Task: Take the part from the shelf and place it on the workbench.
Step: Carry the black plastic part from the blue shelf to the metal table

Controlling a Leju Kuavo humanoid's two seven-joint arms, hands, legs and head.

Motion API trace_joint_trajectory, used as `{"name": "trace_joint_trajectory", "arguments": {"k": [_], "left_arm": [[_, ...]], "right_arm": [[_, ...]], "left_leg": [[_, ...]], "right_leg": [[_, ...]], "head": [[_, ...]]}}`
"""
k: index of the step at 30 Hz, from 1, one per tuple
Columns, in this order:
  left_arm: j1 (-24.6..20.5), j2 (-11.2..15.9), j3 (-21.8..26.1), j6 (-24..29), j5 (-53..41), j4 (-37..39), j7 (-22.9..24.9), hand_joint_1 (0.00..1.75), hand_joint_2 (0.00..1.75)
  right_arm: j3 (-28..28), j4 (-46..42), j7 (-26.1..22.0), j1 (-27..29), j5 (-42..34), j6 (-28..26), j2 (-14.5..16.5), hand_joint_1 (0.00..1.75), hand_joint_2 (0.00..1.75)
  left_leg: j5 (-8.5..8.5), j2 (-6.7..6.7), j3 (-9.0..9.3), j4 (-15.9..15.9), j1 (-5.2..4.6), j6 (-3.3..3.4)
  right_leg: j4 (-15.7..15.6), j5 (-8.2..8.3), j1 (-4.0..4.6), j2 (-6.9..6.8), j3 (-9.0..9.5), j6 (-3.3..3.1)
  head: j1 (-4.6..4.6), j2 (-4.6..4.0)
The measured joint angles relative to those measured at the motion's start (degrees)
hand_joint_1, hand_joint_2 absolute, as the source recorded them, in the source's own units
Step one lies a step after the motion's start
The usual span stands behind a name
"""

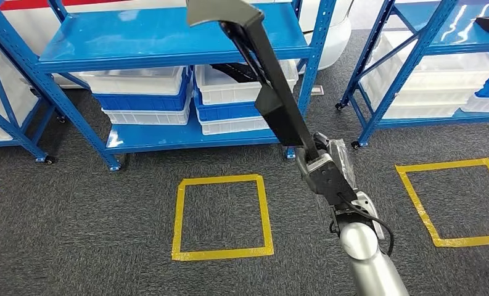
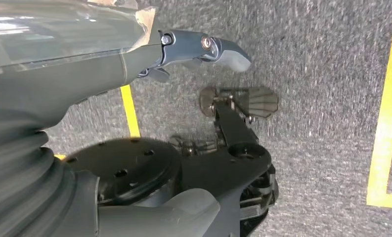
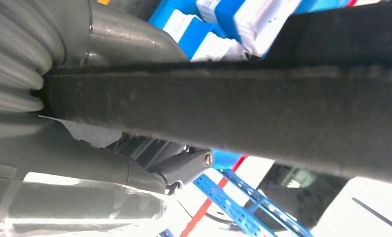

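Near: right hand [image 1: 325, 174] clamped around the base of the long dark part [image 1: 272, 86], raised over grey carpet [image 1: 106, 203]. Left hand [image 2: 203, 47] hanging empty, fingers loosely apart. Beyond, blue shelf [image 1: 161, 34] with stacked bins [image 1: 144, 92] (pickup apparently done). Workbench placement still outstanding.

White and blue bins [image 1: 144, 92] sit stacked; yellow tape square [image 1: 222, 216] marks grey carpet [image 1: 75, 222].

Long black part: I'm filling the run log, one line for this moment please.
right hand: holds long black part | left hand: holds nothing | workbench placement: pending
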Motion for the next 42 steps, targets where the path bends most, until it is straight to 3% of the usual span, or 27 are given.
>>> {"name": "trace_joint_trajectory", "arguments": {"k": [1, 3, 5, 6, 8, 9, 11, 13, 16, 18, 20, 21, 22, 23, 25, 26, 28, 29, 31, 32, 34, 35, 36, 37, 39, 40, 42], "left_arm": [[0.0, 0.0, 0.2, 0.4, 0.2, 0.0, 0.2, 0.0, 1.75], [0.0, 0.1, 0.7, 1.2, 0.2, 0.0, 0.5, 0.0, 1.75], [0.0, 0.1, 1.0, 1.4, 0.3, 0.0, 0.6, 0.0, 1.75], [0.0, 0.1, 1.1, 1.5, 0.3, 0.0, 0.6, 0.0, 1.75], [0.0, 0.2, 1.2, 1.5, 0.4, 0.0, 0.7, 0.0, 1.75], [0.0, 0.2, 1.2, 1.5, 0.5, 0.0, 0.7, 0.0, 1.75], [0.0, 0.5, 1.3, 1.5, 0.7, 0.0, 0.9, 0.0, 1.75], [0.2, 0.8, 1.8, 1.6, 0.9, 0.0, 1.3, 0.0, 1.75], [0.5, 0.9, 2.4, 1.9, 1.1, 0.0, 1.8, 0.0, 1.75], [0.6, 0.9, 2.6, 2.2, 1.1, 0.0, 2.0, 0.0, 1.75], [0.5, 1.0, 2.7, 2.5, 1.3, 0.0, 1.9, 0.0, 1.75], [0.5, 0.9, 2.7, 2.6, 1.3, 0.0, 1.8, 0.0, 1.75], [0.4, 0.9, 2.8, 2.7, 1.4, 0.0, 1.8, 0.0, 1.75], [0.3, 0.9, 2.9, 2.7, 1.5, 0.0, 1.7, 0.0, 1.75], [0.0, 1.0, 3.3, 2.7, 1.7, 0.0, 1.6, 0.0, 1.75], [-0.1, 1.1, 3.4, 2.7, 1.7, 0.0, 1.5, 0.0, 1.75], [-0.3, 1.2, 3.7, 2.9, 1.8, 0.0, 1.3, 0.0, 1.75], [-0.3, 1.3, 3.9, 3.1, 1.9, 0.0, 1.2, 0.0, 1.75], [-0.3, 1.6, 4.4, 3.7, 2.5, 0.0, 0.9, 0.0, 1.75], [-0.3, 1.7, 4.7, 3.9, 2.8, 0.0, 0.8, 0.0, 1.75], [-0.3, 2.0, 5.4, 4.3, 3.5, 0.0, 0.5, 0.0, 1.75], [-0.3, 2.1, 5.7, 4.4, 3.7, 0.0, 0.4, 0.0, 1.75], [-0.3, 2.2, 6.0, 4.4, 3.9, 0.0, 0.3, 0.0, 1.75], [-0.3, 2.3, 6.3, 4.4, 4.0, 0.0, 0.2, 0.0, 1.75], [-0.3, 2.5, 6.9, 4.4, 4.3, 0.0, -0.1, 0.0, 1.75], [-0.3, 2.6, 7.0, 4.3, 4.4, 0.0, -0.2, 0.0, 1.75], [-0.5, 2.7, 7.3, 4.3, 4.5, 0.0, -0.5, 0.0, 1.75]], "right_arm": [[0.3, 0.6, 0.0, -0.8, -0.2, 0.2, 0.3, 1.75, 1.75], [0.9, 1.5, 0.1, -2.2, -0.4, 0.4, 0.9, 1.75, 1.75], [1.4, 2.1, 0.1, -3.1, -0.5, 0.4, 1.4, 1.75, 1.75], [1.5, 2.4, 0.1, -3.3, -0.5, 0.4, 1.5, 1.75, 1.75], [1.7, 2.9, 0.1, -3.6, -0.6, 0.4, 1.6, 1.75, 1.75], [1.7, 3.1, 0.1, -3.6, -0.6, 0.4, 1.7, 1.75, 1.75], [1.7, 3.3, 0.1, -4.0, -0.6, 0.4, 1.8, 1.75, 1.75], [1.7, 3.4, 0.2, -4.5, -0.6, 0.4, 1.9, 1.75, 1.75], [1.8, 3.6, 0.4, -5.2, -0.6, 0.4, 1.9, 1.75, 1.75], [1.9, 3.9, 0.5, -5.9, -0.8, 0.5, 1.9, 1.75, 1.75], [2.0, 4.4, 0.4, -6.8, -1.4, 0.6, 1.9, 1.75, 1.75], [2.0, 4.6, 0.2, -7.2, -1.8, 0.6, 1.9, 1.75, 1.75], [2.1, 4.9, 0.1, -7.6, -2.1, 0.7, 1.9, 1.75, 1.75], [2.1, 5.1, 0.0, -8.1, -2.4, 0.8, 1.9, 1.75, 1.75], [2.2, 5.3, -0.1, -9.0, -2.6, 1.0, 1.9, 1.75, 1.75], [2.3, 5.4, -0.2, -9.4, -2.6, 1.1, 2.0, 1.75, 1.75], [2.5, 5.5, -0.4, -9.8, -3.0, 1.2, 2.2, 1.75, 1.75], [2.6, 5.6, -0.5, -10.0, -3.3, 1.2, 2.2, 1.75, 1.75], [3.0, 5.8, -0.7, -10.7, -4.2, 1.2, 2.5, 1.75, 1.75], [3.3, 6.0, -0.7, -11.2, -4.6, 1.3, 2.7, 1.75, 1.75], [4.1, 6.3, -0.6, -12.9, -5.3, 1.3, 3.1, 1.75, 1.75], [4.5, 6.5, -0.5, -13.6, -5.6, 1.3, 3.3, 1.75, 1.75], [4.8, 6.6, -0.5, -14.3, -5.8, 1.3, 3.5, 1.75, 1.75], [5.1, 6.8, -0.4, -14.7, -6.0, 1.3, 3.6, 1.75, 1.75], [5.7, 7.0, -0.1, -15.3, -6.4, 1.3, 3.7, 1.75, 1.75], [6.0, 7.0, 0.0, -15.6, -6.6, 1.3, 3.8, 1.75, 1.75], [6.3, 7.0, 0.1, -16.1, -6.8, 1.2, 3.8, 1.75, 1.75]], "left_leg": [[-1.23, -0.04, -0.42, 0.9, 0.2, -0.31], [-6.68, -0.19, -2.07, 6.1, 0.46, -0.83], [-11.57, -0.31, -3.92, 13.9, 0.49, -1.15], [-12.35, -0.33, -4.29, 16.7, 0.5, -1.22], [-10.58, -0.34, -1.5, 15.9, 0.5, -0.94], [-9.43, -0.4, 1.38, 12.4, 0.48, -0.62], [-9.0, -0.65, 7.04, 4.7, 0.27, 0.14], [-9.58, -0.83, 9.04, 1.2, -0.18, 0.78], [-8.0, -0.51, 8.49, 0.0, -0.19, 1.77], [-6.53, -0.2, 7.49, -0.8, 0.07, 2.35], [-5.26, -0.11, 5.84, -0.8, 0.01, 2.58], [-4.61, -0.08, 4.97, -0.8, 0.01, 2.55], [-3.96, -0.04, 4.11, -0.8, 0.04, 2.42], [-3.35, 0.0, 3.3, -0.7, 0.11, 2.21], [-2.22, 0.0, 1.74, -0.4, 0.21, 1.55], [-1.73, -0.02, 1.11, -0.1, 0.21, 1.16], [-0.78, -0.06, 0.52, 0.1, 0.0, 0.47], [-0.31, -0.11, 0.4, 0.1, -0.05, 0.27], [-0.39, -0.21, -0.09, 0.4, 0.13, -0.11], [-2.0, -0.26, -0.64, 1.5, 0.32, -0.35], [-8.12, -0.35, -2.45, 7.5, 0.58, -0.86], [-11.02, -0.36, -3.35, 11.6, 0.6, -1.06], [-12.71, -0.38, -3.9, 15.4, 0.62, -1.21], [-12.96, -0.37, -3.74, 17.6, 0.65, -1.29], [-10.81, -0.36, -0.58, 16.0, 0.82, -1.3], [-9.65, -0.38, 2.29, 12.5, 0.97, -1.27], [-9.13, -0.63, 7.62, 4.9, 0.98, -1.15]], "right_leg": [[0.1, 0.52, -0.16, -0.11, -0.44, -0.71], [0.2, 1.78, -0.31, -0.35, -1.44, -1.99], [0.3, 3.05, 0.12, -0.46, -2.77, -2.54], [0.4, 3.56, 0.31, -0.51, -3.47, -2.57], [0.8, 4.38, 0.57, -0.59, -4.94, -2.44], [1.0, 4.65, 0.64, -0.6, -5.51, -2.32], [1.5, 5.18, 0.83, -0.6, -6.39, -1.91], [1.6, 5.78, 0.84, -0.64, -6.77, -1.16], [2.2, 5.56, 0.86, -0.53, -7.64, -0.17], [5.9, 2.36, 0.94, -0.39, -9.54, -0.45], [12.9, -1.7, 0.61, -0.35, -11.86, -0.64], [15.9, -2.83, 0.37, -0.35, -12.48, -0.36], [17.1, -2.63, 0.12, -0.36, -12.16, 0.3], [16.0, -1.44, -0.12, -0.36, -10.76, 1.13], [9.0, 0.84, -0.71, -0.38, -5.68, 2.5], [5.0, 0.97, -0.64, -0.3, -3.08, 2.58], [0.9, 0.25, -0.17, -0.12, -0.93, 1.9], [0.7, 0.32, 0.1, -0.04, -1.01, 1.43], [1.0, 1.08, -0.36, -0.11, -1.95, 0.25], [1.0, 1.61, -0.56, -0.18, -2.39, -0.52], [1.1, 2.92, -0.52, -0.26, -3.55, -1.84], [1.1, 3.52, -0.38, -0.28, -4.27, -2.18], [1.2, 4.08, -0.27, -0.29, -4.96, -2.25], [1.2, 4.53, -0.22, -0.32, -5.58, -2.17], [1.4, 5.27, -0.23, -0.36, -6.61, -1.82], [1.5, 5.54, -0.23, -0.38, -6.98, -1.58], [1.8, 6.1, 0.03, -0.42, -7.65, -0.89]], "head": [[-0.03, 0.0], [-0.17, 0.01], [-0.25, 0.0], [-0.22, 0.0], [-0.24, -0.01], [-0.25, 0.0], [-0.22, 0.01], [-0.22, 0.01], [-0.2, -0.01], [0.14, 0.0], [0.46, 0.01], [0.55, 0.01], [0.59, 0.0], [0.67, 0.01], [0.67, 0.01], [0.72, 0.01], [0.74, 0.0], [0.71, 0.0], [0.55, 0.0], [0.47, -0.01], [0.35, 0.0], [0.3, 0.01], [0.29, 0.01], [0.29, 0.01], [0.27, 0.01], [0.26, 0.01], [0.32, 0.01]]}}
